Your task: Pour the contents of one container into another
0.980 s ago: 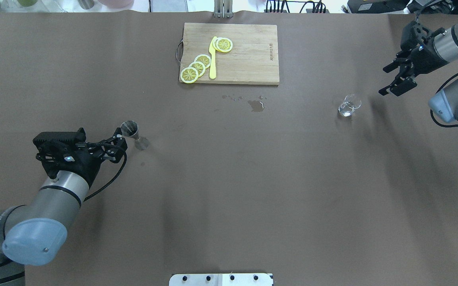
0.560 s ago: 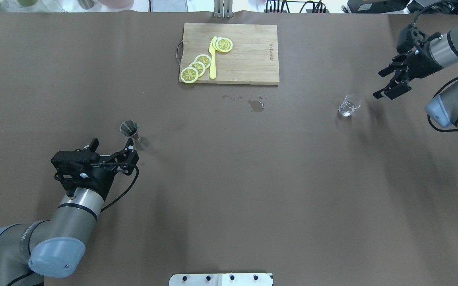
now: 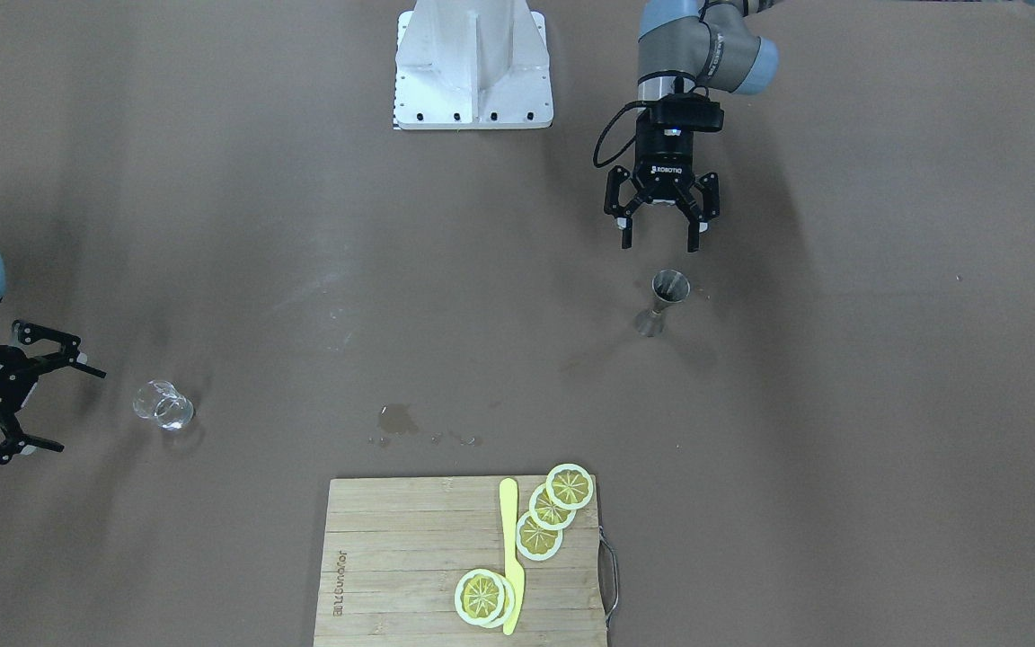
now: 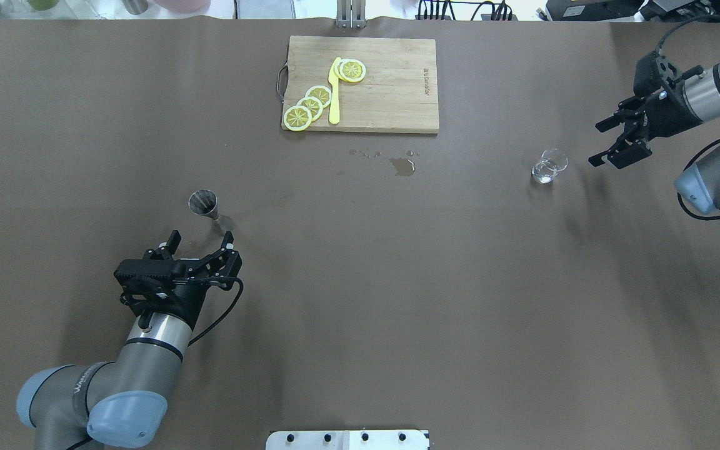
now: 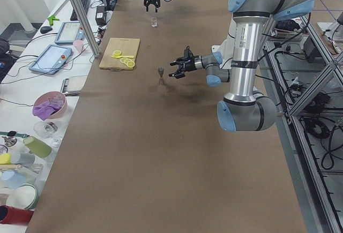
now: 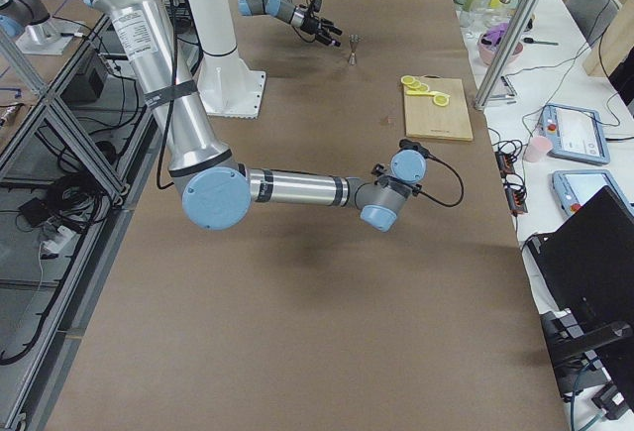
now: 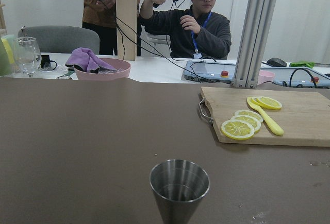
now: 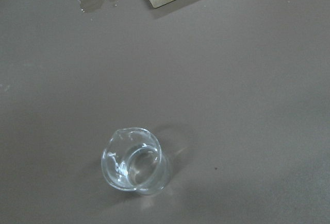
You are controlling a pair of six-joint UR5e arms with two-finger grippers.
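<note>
Left gripper (image 4: 202, 237) spread wide, empty, just near side of upright jigger (image 4: 204, 204), left of centre. Right gripper (image 4: 597, 144) spread, empty, just right of glass (image 4: 547, 167), far right. Risks: off-centre finger contact likely topples narrow-waisted jigger; vessels well apart, so long carry may slop contents.

Cutting board (image 4: 391, 87) lies at the far edge of the table (image 4: 397, 281), centre. On its left part lie lemon slices (image 4: 310, 106), with a knife (image 4: 334, 94) among them. A spill (image 4: 403, 165) lies just before the board. The jigger (image 4: 204, 203) stands upright on the left half. The left gripper (image 4: 202, 237) is just on its near side, apart. The glass (image 4: 548, 167) stands on the right half, with the right gripper (image 4: 596, 144) to its right, apart.
</note>
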